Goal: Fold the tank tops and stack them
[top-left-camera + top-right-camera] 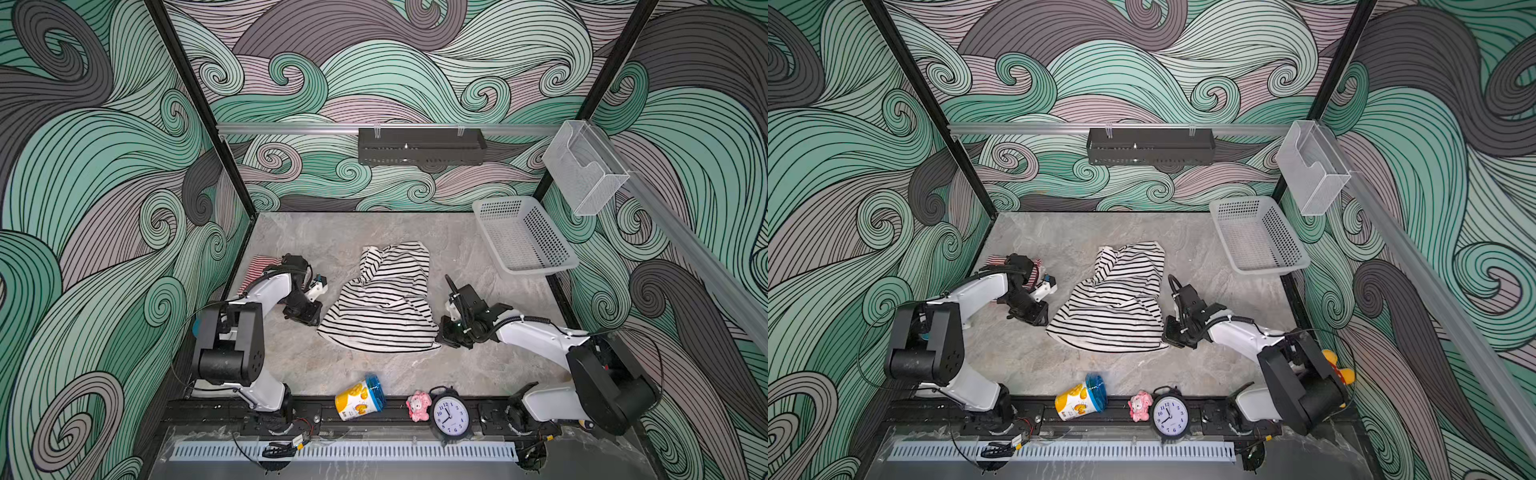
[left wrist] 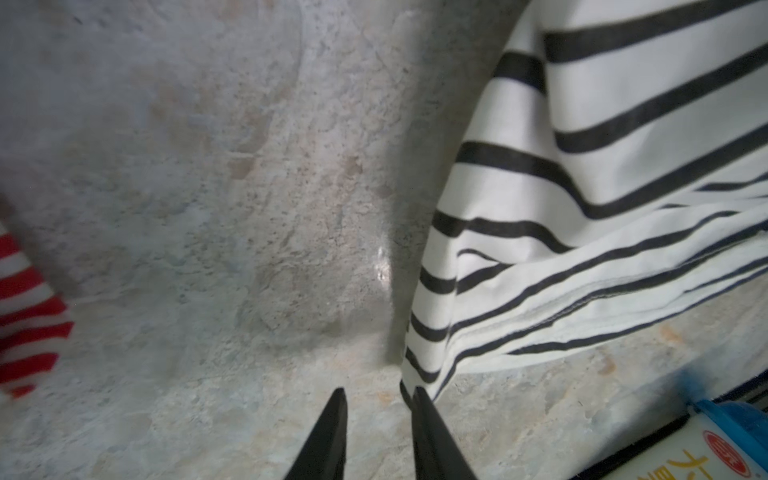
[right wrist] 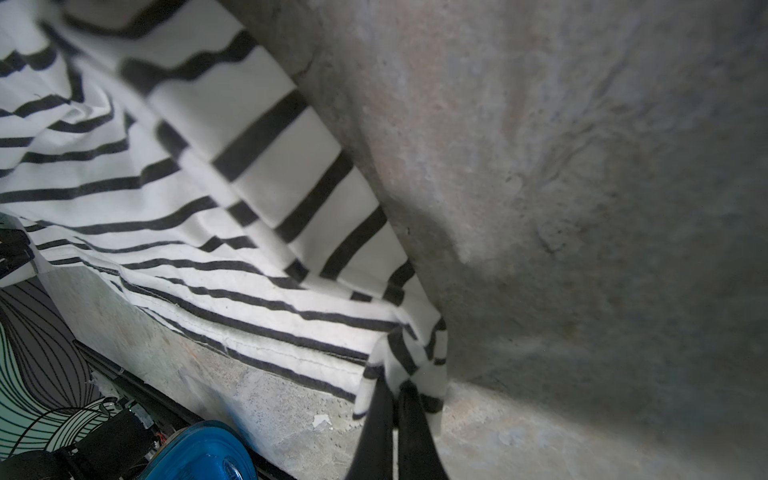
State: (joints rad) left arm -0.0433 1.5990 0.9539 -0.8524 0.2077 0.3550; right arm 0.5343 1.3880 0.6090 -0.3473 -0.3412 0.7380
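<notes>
The black-and-white tank top lies crumpled in the middle of the grey table, hem toward the front. My right gripper is shut on its right hem corner, with striped cloth bunched around the fingertips. My left gripper is open low over the table at the left hem corner. One finger touches the cloth's edge and nothing lies between the jaws. The red-and-white tank top lies at the far left, mostly hidden under my left arm.
A grey mesh basket sits at the back right. Along the front edge are a tipped yellow can with a blue lid, a pink plush toy and a black alarm clock. A yellow duck shows behind my right arm.
</notes>
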